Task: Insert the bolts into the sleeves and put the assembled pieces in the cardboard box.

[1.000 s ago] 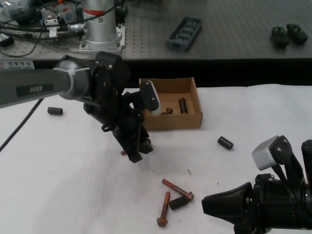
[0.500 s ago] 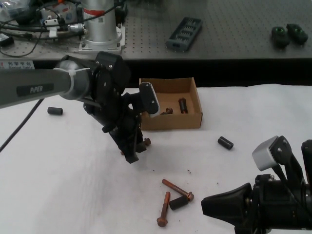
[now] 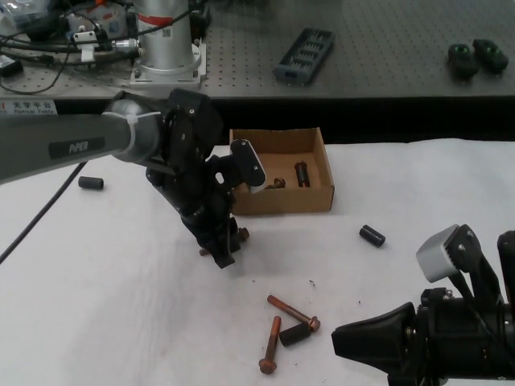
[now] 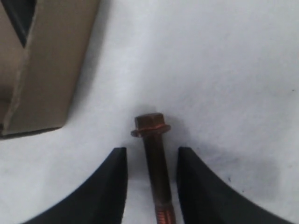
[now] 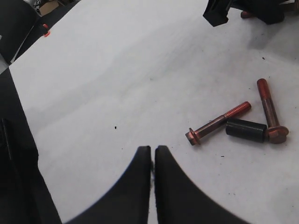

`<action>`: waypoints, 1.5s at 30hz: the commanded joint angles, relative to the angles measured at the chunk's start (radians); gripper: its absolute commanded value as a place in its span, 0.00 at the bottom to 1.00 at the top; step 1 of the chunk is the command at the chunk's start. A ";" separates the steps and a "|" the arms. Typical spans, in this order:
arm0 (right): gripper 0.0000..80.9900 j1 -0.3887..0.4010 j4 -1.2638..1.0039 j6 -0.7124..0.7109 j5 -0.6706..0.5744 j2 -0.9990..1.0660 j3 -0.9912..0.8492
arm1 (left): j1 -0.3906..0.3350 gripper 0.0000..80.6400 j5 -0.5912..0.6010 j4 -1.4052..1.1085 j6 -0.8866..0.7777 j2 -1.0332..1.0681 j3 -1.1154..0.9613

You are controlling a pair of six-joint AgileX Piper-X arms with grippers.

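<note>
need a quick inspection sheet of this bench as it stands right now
surface: white cloth over the bench, a few dark specks
job's things: cardboard box with two pieces inside; one bolt beside the box; two loose bolts and a sleeve together at front; a lone sleeve at right, a far sleeve at left
clutter: black tray and two dark knobs on the rear table
grippers: left claw open, fingers either side of the bolt with gaps; right claw shut, empty
cables: black cable across the cloth's left; tangle at rear left
surroundings: perforated table, metal column
</note>
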 commanded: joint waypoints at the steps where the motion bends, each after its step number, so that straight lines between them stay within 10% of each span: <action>1: 0.05 -0.005 0.005 0.000 -0.014 -0.010 -0.003 | 0.000 0.25 -0.085 0.024 -0.011 0.025 -0.022; 17: 0.05 -0.005 0.005 0.000 -0.019 -0.010 -0.003 | -0.002 0.25 -0.171 0.100 -0.048 0.025 -0.022; 23: 0.05 -0.005 0.005 0.000 -0.022 -0.010 -0.003 | -0.002 0.09 -0.160 0.100 -0.052 0.025 -0.022; 45: 0.05 -0.072 0.028 0.045 0.196 -0.010 -0.071 | 0.015 0.05 0.316 -0.030 -0.470 -0.182 -0.004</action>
